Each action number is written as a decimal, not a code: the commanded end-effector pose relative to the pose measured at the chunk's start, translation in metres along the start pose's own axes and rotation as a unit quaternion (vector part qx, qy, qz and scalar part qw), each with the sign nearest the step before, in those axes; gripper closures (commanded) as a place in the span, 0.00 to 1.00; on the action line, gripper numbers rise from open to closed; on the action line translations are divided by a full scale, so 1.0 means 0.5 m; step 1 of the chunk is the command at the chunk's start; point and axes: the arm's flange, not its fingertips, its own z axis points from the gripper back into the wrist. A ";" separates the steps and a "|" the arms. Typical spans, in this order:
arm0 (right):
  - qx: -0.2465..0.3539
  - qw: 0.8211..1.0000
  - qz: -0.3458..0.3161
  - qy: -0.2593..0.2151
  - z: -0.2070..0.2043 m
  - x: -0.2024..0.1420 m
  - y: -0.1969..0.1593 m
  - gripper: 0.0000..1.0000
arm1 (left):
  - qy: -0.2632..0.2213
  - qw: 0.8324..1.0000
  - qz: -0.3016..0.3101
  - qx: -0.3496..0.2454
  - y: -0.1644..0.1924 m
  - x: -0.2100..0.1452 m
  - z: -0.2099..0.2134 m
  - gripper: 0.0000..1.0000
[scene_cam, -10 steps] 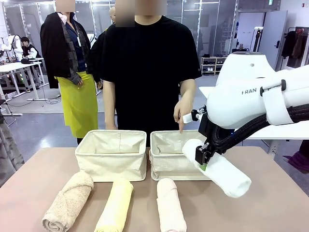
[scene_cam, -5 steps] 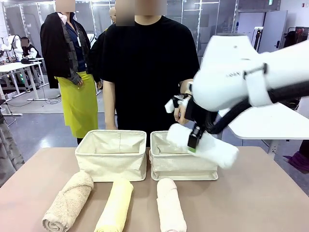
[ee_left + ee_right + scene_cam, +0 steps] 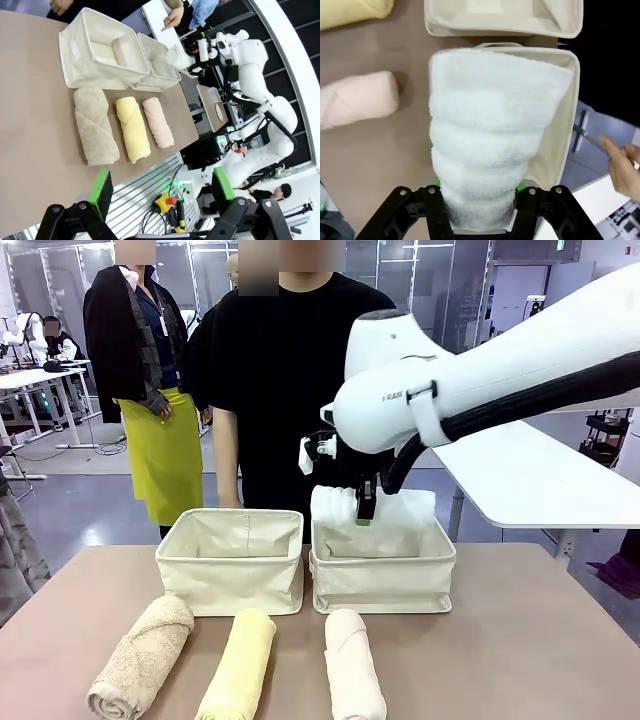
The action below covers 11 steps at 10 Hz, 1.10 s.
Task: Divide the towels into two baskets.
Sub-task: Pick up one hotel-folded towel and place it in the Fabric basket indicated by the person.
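Observation:
My right gripper (image 3: 366, 510) is shut on the white towel (image 3: 385, 512) and holds it just above the right basket (image 3: 380, 585). In the right wrist view the white towel (image 3: 490, 145) hangs from my right gripper (image 3: 482, 197) over the right basket (image 3: 568, 115). The left basket (image 3: 230, 585) stands beside it. On the table in front lie the tan towel (image 3: 140, 655), the pale yellow towel (image 3: 240, 665) and the pinkish cream towel (image 3: 353, 670). My left gripper (image 3: 162, 185) is open, far from the towels.
A person in black stands behind the baskets, and one hand (image 3: 624, 167) points beside the right basket. The two baskets stand side by side with a narrow gap between them. Bare table (image 3: 520, 650) lies to the right of the towels.
My right arm has carried the white towel up and to the left, from beside the right basket's front right corner to over that basket. The three towels on the table have not moved.

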 end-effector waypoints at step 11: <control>0.009 0.998 0.056 0.012 -0.157 -0.007 -0.104 0.58 | -0.002 1.000 -0.002 -0.007 -0.005 -0.001 0.005 0.00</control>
